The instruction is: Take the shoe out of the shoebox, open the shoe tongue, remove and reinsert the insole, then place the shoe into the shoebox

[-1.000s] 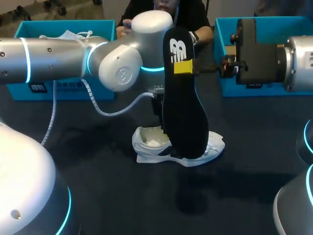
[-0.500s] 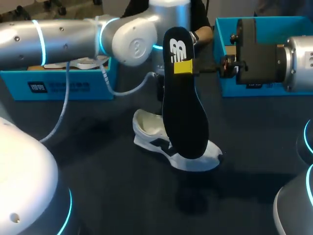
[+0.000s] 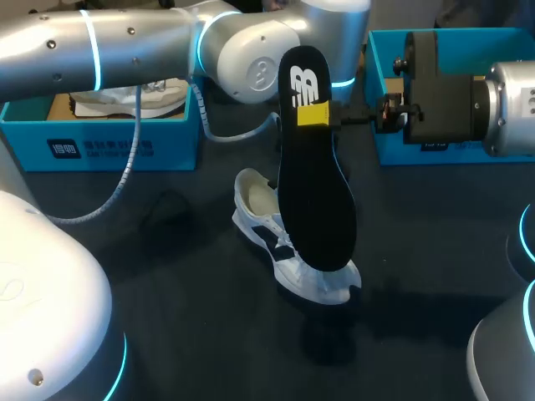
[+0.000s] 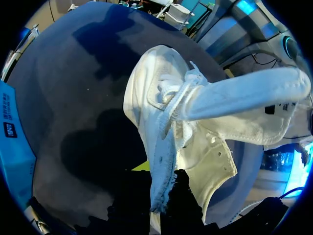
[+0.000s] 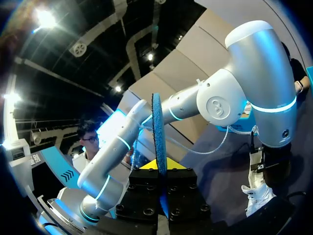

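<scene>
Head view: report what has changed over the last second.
The left arm swung toward the view's upper right. The shoe, gripped by the left end effector, turned as it was lifted off the table, so its toe now points nearer the camera instead of sideways. The right end effector kept the insole clamped upright in the same spot.

You see the shoe (image 3: 266, 221), white with a black side mark, held just over the table (image 3: 184, 317) by the left gripper, toe to the near right. Its tongue (image 4: 234, 95) is pulled out long. The black insole (image 3: 316, 192) hangs upright in the air before it, logo end up, pinched there by the right gripper (image 3: 314, 114). The blue shoebox (image 3: 117, 146) behind holds a second shoe (image 3: 134, 93).
</scene>
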You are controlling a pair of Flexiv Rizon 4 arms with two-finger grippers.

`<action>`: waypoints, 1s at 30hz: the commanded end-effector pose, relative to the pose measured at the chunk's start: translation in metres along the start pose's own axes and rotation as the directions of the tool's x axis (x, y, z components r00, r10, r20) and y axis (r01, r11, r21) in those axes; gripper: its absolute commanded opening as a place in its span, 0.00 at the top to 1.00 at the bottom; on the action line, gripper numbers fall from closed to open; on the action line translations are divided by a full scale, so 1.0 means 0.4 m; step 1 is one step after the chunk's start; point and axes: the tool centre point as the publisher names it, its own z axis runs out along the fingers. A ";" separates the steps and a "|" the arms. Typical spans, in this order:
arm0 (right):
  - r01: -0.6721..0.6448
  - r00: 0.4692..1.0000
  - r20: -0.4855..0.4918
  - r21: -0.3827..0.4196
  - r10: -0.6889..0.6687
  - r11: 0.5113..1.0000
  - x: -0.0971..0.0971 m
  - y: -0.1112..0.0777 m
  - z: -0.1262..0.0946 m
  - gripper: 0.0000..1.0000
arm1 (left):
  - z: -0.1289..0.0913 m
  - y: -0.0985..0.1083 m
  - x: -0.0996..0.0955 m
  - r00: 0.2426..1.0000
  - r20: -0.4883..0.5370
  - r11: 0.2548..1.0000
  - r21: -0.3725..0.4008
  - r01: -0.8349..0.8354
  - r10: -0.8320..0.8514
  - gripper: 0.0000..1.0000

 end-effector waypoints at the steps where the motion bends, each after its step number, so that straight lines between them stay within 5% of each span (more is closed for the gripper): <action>1: -0.001 1.000 0.001 0.000 0.001 1.000 -0.001 0.003 0.009 1.00 | -0.005 -0.002 -0.002 0.999 -0.011 0.999 0.011 -0.030 0.030 1.00; 2: -0.001 1.000 0.001 0.000 0.001 1.000 -0.001 0.003 0.009 1.00 | -0.005 -0.001 -0.008 0.996 -0.031 0.996 -0.013 -0.088 0.087 1.00; 4: -0.001 1.000 0.001 0.000 0.001 1.000 -0.001 0.003 0.009 1.00 | -0.006 0.007 -0.020 0.969 -0.048 0.968 0.085 -0.236 0.241 1.00; 13: -0.001 1.000 0.001 0.000 0.001 1.000 -0.001 0.003 0.009 1.00 | 0.002 0.025 -0.051 0.875 -0.188 0.884 -0.059 -0.463 0.446 1.00; 30: -0.001 1.000 0.001 0.000 0.001 1.000 -0.001 0.003 0.009 1.00 | 0.000 0.051 -0.127 0.835 -0.191 0.825 -0.153 -0.544 0.516 1.00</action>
